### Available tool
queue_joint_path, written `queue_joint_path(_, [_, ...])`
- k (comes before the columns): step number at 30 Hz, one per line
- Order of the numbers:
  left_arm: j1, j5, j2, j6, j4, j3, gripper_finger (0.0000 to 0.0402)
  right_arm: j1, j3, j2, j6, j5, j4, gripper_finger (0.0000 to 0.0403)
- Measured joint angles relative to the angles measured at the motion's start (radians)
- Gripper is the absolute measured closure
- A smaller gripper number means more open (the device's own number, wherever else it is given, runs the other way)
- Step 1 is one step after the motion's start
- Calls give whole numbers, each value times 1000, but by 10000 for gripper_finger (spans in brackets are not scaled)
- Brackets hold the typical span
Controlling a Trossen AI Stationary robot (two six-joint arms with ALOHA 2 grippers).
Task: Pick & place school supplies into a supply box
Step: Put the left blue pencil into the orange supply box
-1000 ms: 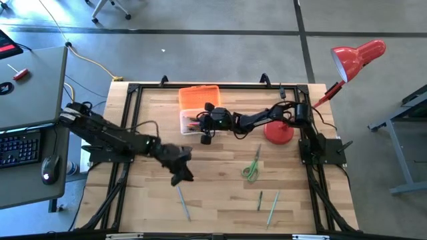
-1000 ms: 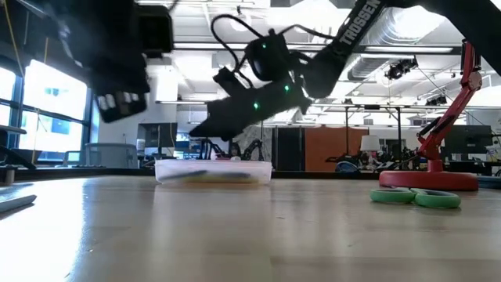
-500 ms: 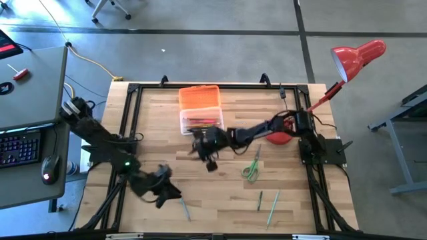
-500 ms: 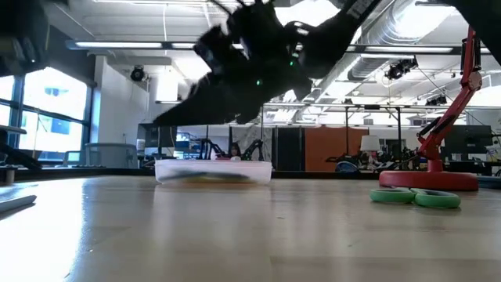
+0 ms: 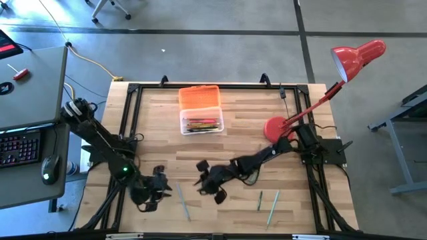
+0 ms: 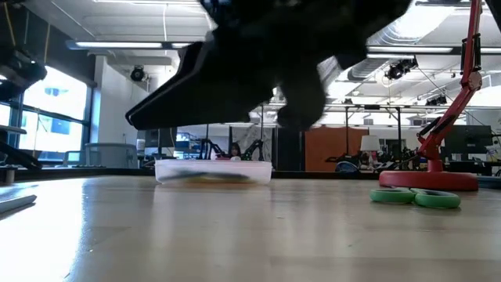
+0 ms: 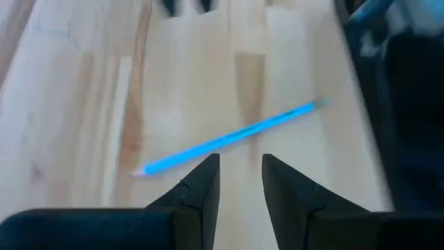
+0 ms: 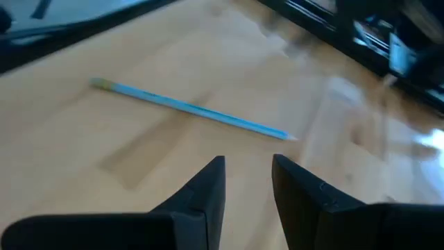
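Slim blue pencil (image 7: pixel 229 137) lies on pale grained wooden table (image 7: pixel 83 83).

Grey concrete floor (image 5: pixel 220 40) all round the table (image 5: pixel 227 157), a grey desk (image 5: pixel 30 87) with keyboard (image 5: pixel 19 148) beside it.

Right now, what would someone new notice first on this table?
Both grippers, left and right, hang open and empty near the table's front edge, either side of a blue pencil. At the back sits the clear box of pencils, orange lid open; a red lamp stands at the right.
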Motion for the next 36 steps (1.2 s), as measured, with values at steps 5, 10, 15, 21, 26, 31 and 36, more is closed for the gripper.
queue_joint_path(5, [99, 145, 51, 390, 127, 0, 262, 57, 0, 0, 0, 60, -21, 305])
queue_joint_path(10, [177, 259, 128, 682, 237, 0, 262, 98, 0, -5, -7, 169, -70, 305])
queue_joint_path(15, [256, 418, 232, 730, 363, 1, 262, 144, 0, -10, -7, 227, -108, 305])
queue_joint_path(21, [307, 732, 354, 890, 481, 0, 262, 196, 0, -10, -6, 355, -146, 305])
queue_joint_path(26, [344, 704, 413, 921, 499, 0, 262, 215, 0, -10, -7, 434, -145, 304])
queue_joint_path(31, [357, 764, 415, 965, 581, 0, 262, 217, 0, -10, -7, 450, -144, 304])
queue_joint_path(36, [355, 671, 392, 1045, 616, 0, 262, 214, 0, -10, -7, 454, -144, 304])
